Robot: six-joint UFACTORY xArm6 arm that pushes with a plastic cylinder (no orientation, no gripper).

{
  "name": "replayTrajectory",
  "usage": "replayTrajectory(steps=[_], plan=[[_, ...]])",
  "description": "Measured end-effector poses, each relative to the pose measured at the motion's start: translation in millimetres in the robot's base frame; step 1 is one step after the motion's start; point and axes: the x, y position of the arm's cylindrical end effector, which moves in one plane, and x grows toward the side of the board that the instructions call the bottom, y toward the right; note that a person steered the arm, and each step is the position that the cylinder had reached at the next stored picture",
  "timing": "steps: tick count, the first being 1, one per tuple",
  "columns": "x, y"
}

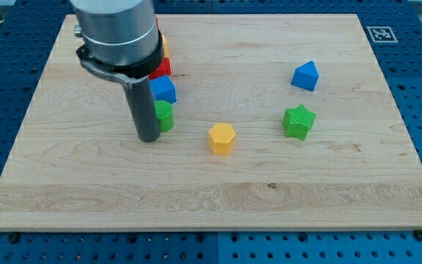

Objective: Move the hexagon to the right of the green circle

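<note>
A yellow hexagon block point(222, 138) lies near the board's middle. A green circle block point(165, 115) lies to its left, partly hidden behind the rod. My tip point(148, 138) rests on the board just left of and below the green circle, well left of the hexagon.
A blue block point(164, 89) sits just above the green circle, with a red block point(160, 69) and a yellow block point(165, 45) above it, partly hidden by the arm. A green star point(299, 121) and another blue block point(305, 75) lie at the right. The wooden board point(211, 198) has edges all round.
</note>
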Motion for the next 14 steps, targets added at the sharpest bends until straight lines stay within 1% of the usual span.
replayTrajectory(steps=[2, 3, 5, 6, 8, 10, 12, 14], plan=[[-5.9, 5.1], [9.8, 5.1], [12.1, 5.1], [14.5, 24.4], [43.2, 105.6], [43.9, 119.3], [40.4, 176.0], [24.1, 167.0]])
